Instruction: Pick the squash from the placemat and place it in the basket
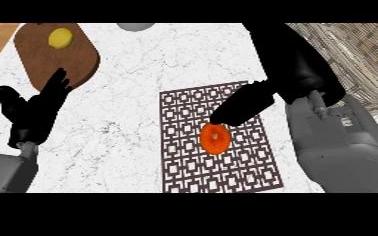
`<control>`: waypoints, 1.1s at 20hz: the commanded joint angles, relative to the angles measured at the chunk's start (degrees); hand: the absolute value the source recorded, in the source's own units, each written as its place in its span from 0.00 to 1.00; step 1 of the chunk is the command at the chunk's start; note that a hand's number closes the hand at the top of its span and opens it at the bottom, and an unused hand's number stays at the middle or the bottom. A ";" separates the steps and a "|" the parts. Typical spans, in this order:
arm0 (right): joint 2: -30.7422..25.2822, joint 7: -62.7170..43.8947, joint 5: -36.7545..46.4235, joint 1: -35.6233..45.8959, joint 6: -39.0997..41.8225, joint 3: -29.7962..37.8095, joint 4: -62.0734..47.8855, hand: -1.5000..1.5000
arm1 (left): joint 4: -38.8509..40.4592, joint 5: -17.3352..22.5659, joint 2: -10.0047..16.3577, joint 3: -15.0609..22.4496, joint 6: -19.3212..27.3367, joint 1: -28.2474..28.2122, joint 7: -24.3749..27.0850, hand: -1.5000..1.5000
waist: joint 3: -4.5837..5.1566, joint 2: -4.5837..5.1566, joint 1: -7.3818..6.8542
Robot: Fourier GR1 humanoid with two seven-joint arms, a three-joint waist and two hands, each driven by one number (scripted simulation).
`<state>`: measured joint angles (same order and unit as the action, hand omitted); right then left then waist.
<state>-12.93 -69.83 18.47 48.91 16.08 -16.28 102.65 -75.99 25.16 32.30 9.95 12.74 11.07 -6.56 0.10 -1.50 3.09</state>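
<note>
An orange squash lies on the brown patterned placemat in the middle of the counter. My right hand comes in from the right above the mat. Its straight fingers point up, and its thumb points down-left and ends at the squash's upper edge without curling round it. The hand is open. A woven basket shows at the upper right edge, partly hidden behind my right hand. At the left edge my left hand rests open, fingers up.
A wooden cutting board with a yellow fruit on it lies at the upper left. A grey bowl peeks in at the top edge. White marble counter lies between the board and the placemat.
</note>
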 commanded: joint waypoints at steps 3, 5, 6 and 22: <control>-2.52 -15.32 0.34 -6.20 3.49 0.31 15.54 0.00 | -1.60 -0.56 -0.38 0.13 0.02 -0.80 -0.73 0.50 | -0.04 0.20 -0.12; -3.14 -15.33 0.44 -10.56 2.77 0.43 21.02 0.00 | -1.25 -0.03 1.91 -1.71 -2.62 -2.30 0.86 0.50 | -0.04 0.53 -0.97; -1.59 -15.33 2.88 -13.16 1.22 -3.15 22.49 0.00 | 0.56 -1.12 0.30 -0.91 -1.52 0.27 0.30 0.50 | -0.03 0.81 -0.83; 7.19 13.09 30.78 -38.26 -20.29 -13.34 12.62 0.00 | 1.82 -5.38 -3.95 -1.16 -3.06 0.49 2.13 0.50 | -0.11 1.60 -2.94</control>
<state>-9.19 -58.87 44.77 14.30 3.96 -28.27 119.26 -76.77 21.36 29.81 8.79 10.62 12.18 -7.29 -0.02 -0.07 0.26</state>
